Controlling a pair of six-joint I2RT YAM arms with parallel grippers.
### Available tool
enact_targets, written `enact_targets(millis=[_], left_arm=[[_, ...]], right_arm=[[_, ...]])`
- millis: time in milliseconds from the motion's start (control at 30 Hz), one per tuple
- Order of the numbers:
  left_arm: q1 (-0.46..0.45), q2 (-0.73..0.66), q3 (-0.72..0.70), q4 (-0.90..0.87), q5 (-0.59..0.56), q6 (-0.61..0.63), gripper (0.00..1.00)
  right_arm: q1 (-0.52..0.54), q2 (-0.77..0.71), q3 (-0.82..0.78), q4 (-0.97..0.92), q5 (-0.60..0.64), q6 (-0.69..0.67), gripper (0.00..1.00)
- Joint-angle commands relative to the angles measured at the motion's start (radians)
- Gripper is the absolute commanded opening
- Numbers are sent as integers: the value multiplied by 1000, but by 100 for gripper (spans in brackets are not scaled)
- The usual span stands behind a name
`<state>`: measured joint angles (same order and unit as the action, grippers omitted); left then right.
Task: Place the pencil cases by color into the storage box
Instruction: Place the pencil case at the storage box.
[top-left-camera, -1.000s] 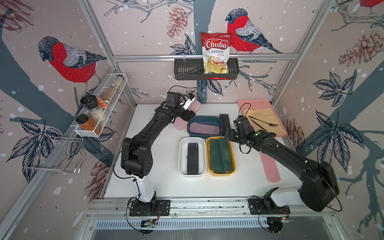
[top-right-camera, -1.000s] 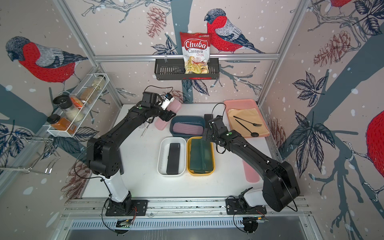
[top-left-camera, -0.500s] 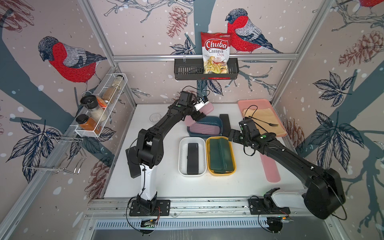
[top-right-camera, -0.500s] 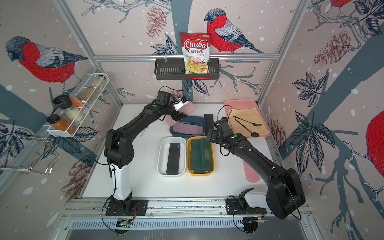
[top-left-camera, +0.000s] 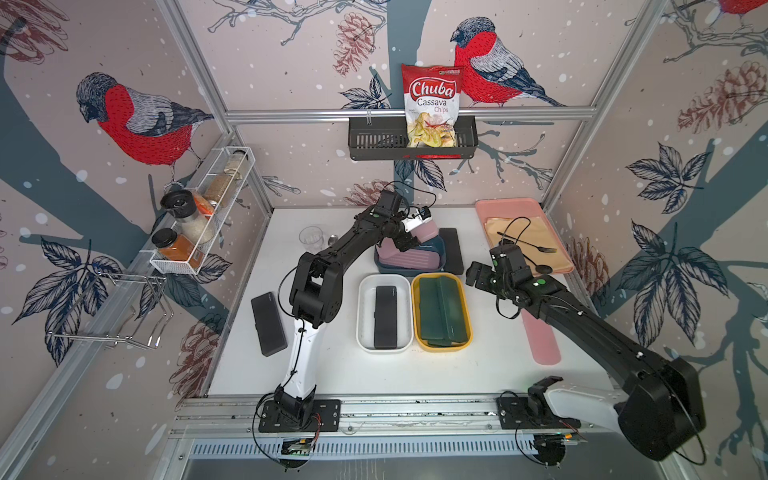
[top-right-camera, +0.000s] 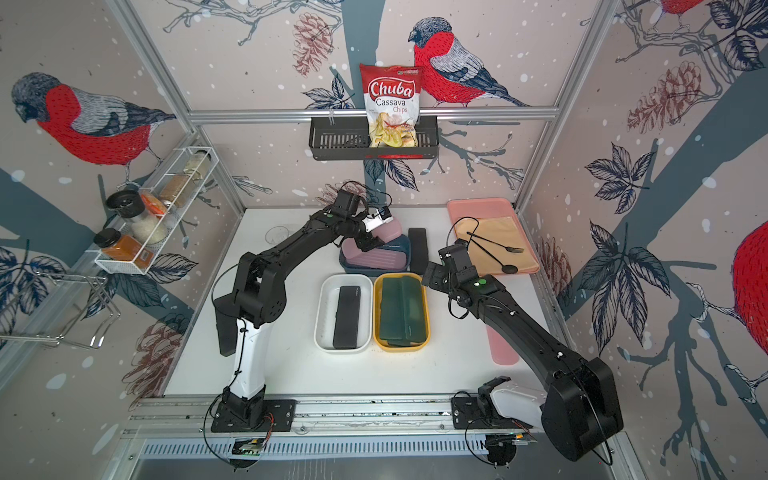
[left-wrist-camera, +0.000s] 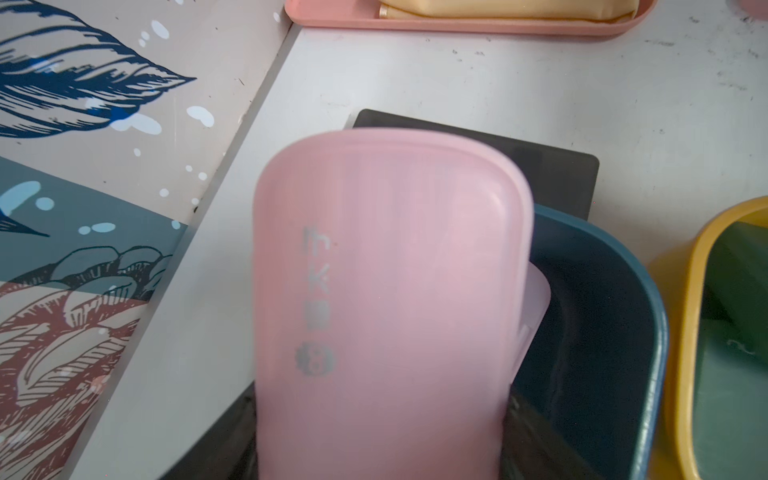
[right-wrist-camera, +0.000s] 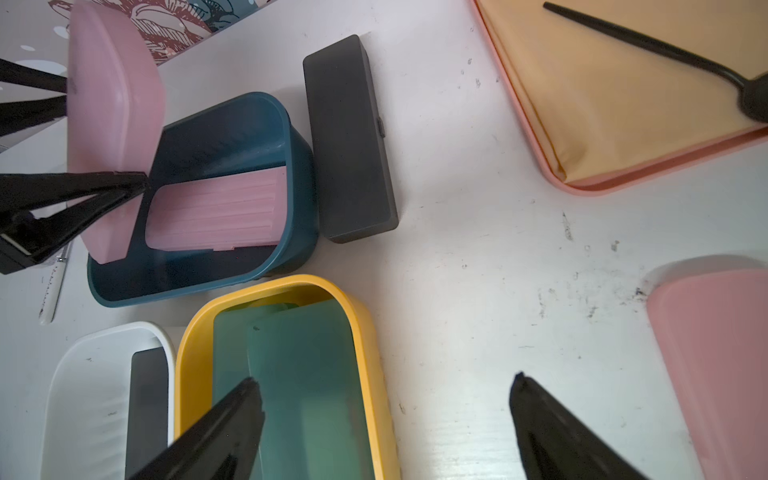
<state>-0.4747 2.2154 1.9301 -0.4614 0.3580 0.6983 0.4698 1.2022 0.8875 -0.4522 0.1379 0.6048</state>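
My left gripper (top-left-camera: 409, 235) is shut on a pink pencil case (left-wrist-camera: 386, 311), held tilted over the far end of the blue tub (top-left-camera: 439, 253). Another pink case (right-wrist-camera: 216, 212) lies inside that tub. The white tub (top-left-camera: 365, 320) holds a black case (top-left-camera: 385, 316), and the yellow tub (top-left-camera: 415, 320) holds dark green cases (top-left-camera: 442, 309). Loose on the table are a black case (top-left-camera: 454, 249) beside the blue tub, a black case (top-left-camera: 269, 323) at the left and a pink case (top-left-camera: 540, 340) under my right arm. My right gripper (right-wrist-camera: 385, 379) hangs open and empty over the yellow tub's right rim.
A large pink tray (top-left-camera: 484, 208) with a tan mat, a black fork and a spoon sits at the back right. A clear glass (top-left-camera: 311, 237) stands at the back left. A wire spice rack (top-left-camera: 199, 216) hangs on the left wall, a black basket (top-left-camera: 374, 141) on the back wall.
My left arm has swung right, carrying the pink case from left of the blue tub to above it. My right gripper has drawn back slightly to the right, staying open.
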Motion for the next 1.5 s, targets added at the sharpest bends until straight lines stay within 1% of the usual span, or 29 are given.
enact_targets(millis=[0,333,667,900,1133,1467], left_arm=[[-7,14,1,-11,-32,33,70],[-27,47,-16,-13,-52,41,71],[-47,68,-36,-17,-110,64,73],[-61,83,-44,-14,-152,75,78],[-73,93,-45,-11,-171,75,86],[-78,95,-46,-6,-186,75,90]], right_arm=[[-3,-7,-2,-4,7,9,96],[-8,-7,-5,-6,3,7,96],[-10,-21,-15,-11,2,11,96],[-12,-24,-15,-13,1,9,96],[-12,-25,-16,-14,-1,7,96],[-18,-27,-7,-26,0,-3,96]])
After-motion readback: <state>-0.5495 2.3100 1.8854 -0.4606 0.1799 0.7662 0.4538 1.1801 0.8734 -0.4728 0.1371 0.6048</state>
